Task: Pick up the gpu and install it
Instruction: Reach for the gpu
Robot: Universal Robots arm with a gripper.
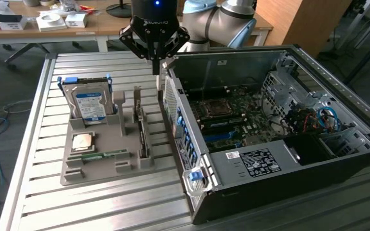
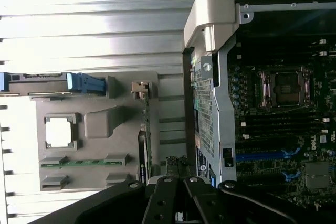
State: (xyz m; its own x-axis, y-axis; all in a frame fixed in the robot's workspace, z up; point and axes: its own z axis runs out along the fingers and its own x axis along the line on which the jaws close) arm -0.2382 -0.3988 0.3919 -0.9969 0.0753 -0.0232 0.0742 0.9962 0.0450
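The gpu (image 1: pixel 143 137) stands on edge in a slot of the grey holder tray (image 1: pixel 108 168), seen as a thin dark card between two grey posts. In the wrist view the gpu (image 2: pixel 147 129) appears edge-on, next to the case's rear panel. My gripper (image 1: pixel 156 71) hangs high above the table between the card and the case, pointing straight down. Its fingers are shut with nothing between them. In the wrist view the gripper (image 2: pixel 177 174) sits just off the card's side, apart from it.
An open computer case (image 1: pixel 339 159) lies on the exterior view's right with its motherboard (image 1: pixel 236 120) exposed and a blue slot (image 2: pixel 262 156). The tray also holds a hard drive (image 1: pixel 90 103), a processor (image 1: pixel 83 141) and a green memory stick (image 1: pixel 101 155). A cluttered desk (image 1: pixel 50 29) stands behind.
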